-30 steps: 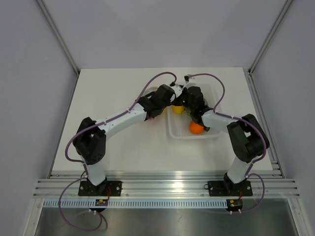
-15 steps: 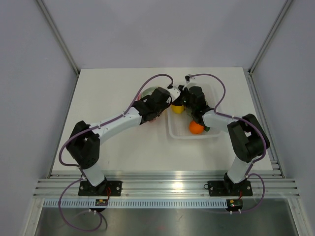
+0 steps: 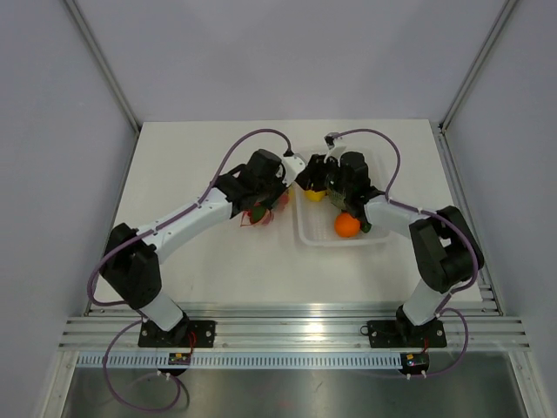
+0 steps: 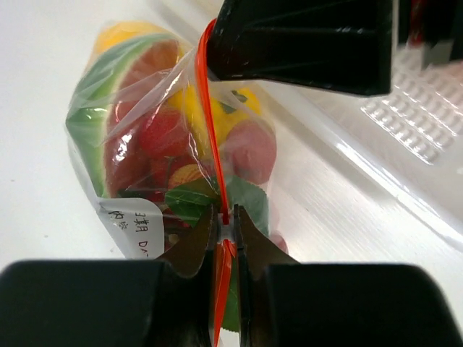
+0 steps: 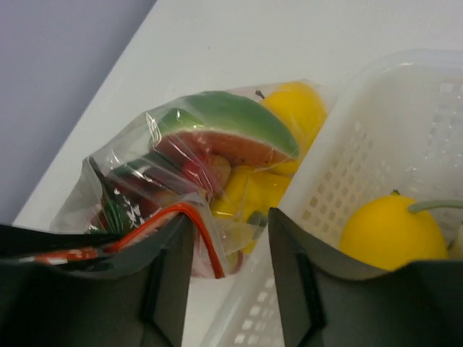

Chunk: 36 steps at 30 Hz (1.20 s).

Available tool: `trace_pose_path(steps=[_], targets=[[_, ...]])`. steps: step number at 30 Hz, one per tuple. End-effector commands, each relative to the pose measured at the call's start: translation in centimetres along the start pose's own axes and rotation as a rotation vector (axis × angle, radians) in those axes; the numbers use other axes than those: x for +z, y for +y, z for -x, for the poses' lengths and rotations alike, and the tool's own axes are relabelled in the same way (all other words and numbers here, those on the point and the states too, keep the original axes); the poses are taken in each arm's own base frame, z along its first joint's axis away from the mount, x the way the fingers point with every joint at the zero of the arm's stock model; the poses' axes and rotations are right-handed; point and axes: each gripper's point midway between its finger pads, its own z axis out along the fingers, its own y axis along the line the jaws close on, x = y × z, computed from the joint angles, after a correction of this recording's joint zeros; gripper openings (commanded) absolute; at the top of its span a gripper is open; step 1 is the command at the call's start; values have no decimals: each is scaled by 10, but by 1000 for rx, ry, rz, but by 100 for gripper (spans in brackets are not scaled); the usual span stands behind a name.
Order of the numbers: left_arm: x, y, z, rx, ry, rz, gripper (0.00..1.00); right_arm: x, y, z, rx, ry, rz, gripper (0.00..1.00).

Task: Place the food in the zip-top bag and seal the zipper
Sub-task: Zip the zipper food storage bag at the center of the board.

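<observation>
Right wrist view: right tool (image 5: 230, 235) has parted around the zipper (image 5: 189, 212).

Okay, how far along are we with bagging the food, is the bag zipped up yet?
Done: much food sits inside the zip-top bag. In hand: the left gripper pinches the zipper partway along, and the right gripper stands open beside the strip, so sealing looks underway; whether it is shut all along I cannot tell. Left: an orange and a lemon lie in the white tray.
</observation>
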Motion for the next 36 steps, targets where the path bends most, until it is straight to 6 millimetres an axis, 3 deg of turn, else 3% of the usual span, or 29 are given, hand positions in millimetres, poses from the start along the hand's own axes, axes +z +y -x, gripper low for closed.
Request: trace_pose_path(steps=[1, 7, 12, 17, 19, 22, 36], targets=[[-27, -21, -3, -31, -23, -177, 0, -25, 18, 33, -211, -37, 50, 53], [-48, -29, -5, -52, -76, -297, 0, -56, 34, 33, -462, 28, 105, 64], [-60, -33, -7, -45, -88, -360, 0, -83, 61, 23, -734, 38, 295, 68], [-61, -36, -4, -53, -98, -396, 0, -97, 79, 15, -819, 81, 385, 69], [-61, -36, -3, -56, -98, -400, 0, -96, 93, 7, -876, 88, 413, 69], [-61, -37, -2, -58, -99, -412, 0, -85, 97, -3, -977, 105, 367, 69], [-67, -37, -3, -59, -92, -441, 0, -55, 83, -23, -1109, 158, 291, 66]])
